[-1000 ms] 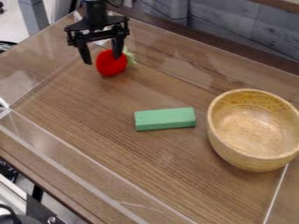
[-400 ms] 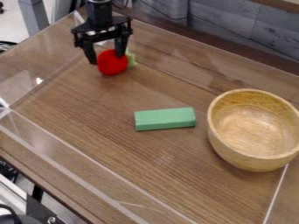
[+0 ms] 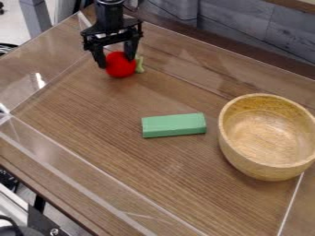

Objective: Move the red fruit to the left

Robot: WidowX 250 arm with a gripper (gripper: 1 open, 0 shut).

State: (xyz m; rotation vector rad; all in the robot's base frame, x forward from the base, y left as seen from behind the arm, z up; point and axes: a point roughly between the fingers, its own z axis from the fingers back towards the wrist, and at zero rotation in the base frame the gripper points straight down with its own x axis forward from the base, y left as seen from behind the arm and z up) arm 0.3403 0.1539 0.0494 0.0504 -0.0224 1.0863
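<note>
The red fruit (image 3: 120, 64) is a small bright red toy with a green leaf on its right side, resting on the wooden table at the upper left. My black gripper (image 3: 113, 51) points down right over it, open, with one finger (image 3: 96, 54) on the fruit's left and the other on its right. The fingers straddle the top of the fruit; I cannot tell whether they touch it.
A green rectangular block (image 3: 172, 124) lies near the middle of the table. A wooden bowl (image 3: 246, 157) stands at the right. Clear low walls (image 3: 37, 88) border the table (image 3: 110, 147) on the left and front.
The gripper has shifted slightly right and down, from beside and above the fruit's left side to straddling it. The fruit has shifted slightly right; the block and bowl have stayed put.
</note>
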